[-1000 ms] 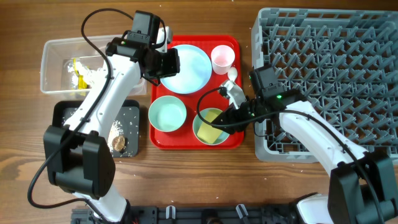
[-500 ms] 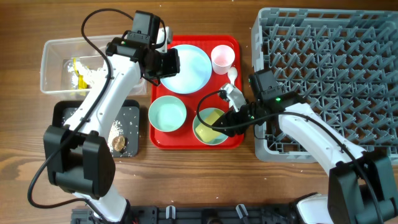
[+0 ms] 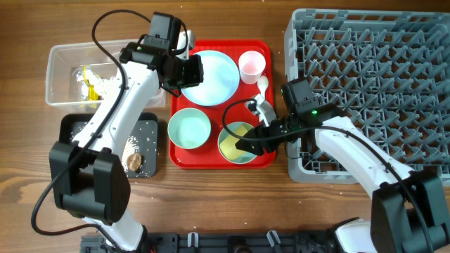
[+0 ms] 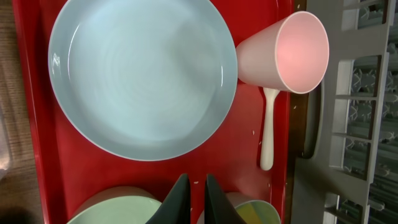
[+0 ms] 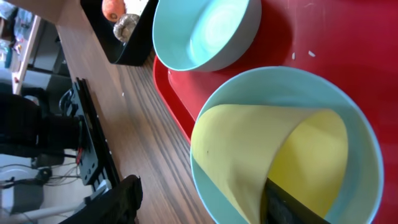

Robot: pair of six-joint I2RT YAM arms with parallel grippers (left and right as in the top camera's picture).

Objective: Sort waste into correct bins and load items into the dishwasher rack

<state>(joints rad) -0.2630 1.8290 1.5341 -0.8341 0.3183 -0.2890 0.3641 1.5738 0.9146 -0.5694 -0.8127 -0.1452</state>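
Right claw (image 5: 202, 185) was spread wide, one finger inside the yellow cup (image 5: 249, 143) and the other outside it over the bench (image 5: 143, 124), gripping nothing. The cup lay on its side in a light blue bowl (image 5: 367, 155) at the red tray's (image 4: 31, 124) corner nearest the rack (image 3: 373, 70). A second bowl (image 5: 205, 31) sat just beside the first. Left claw (image 4: 196, 198) hung above the plate (image 4: 140, 74), fingers nearly together, empty. The pink cup (image 4: 286, 53) stood beside the plate, with the spoon (image 4: 268, 130) next to it.
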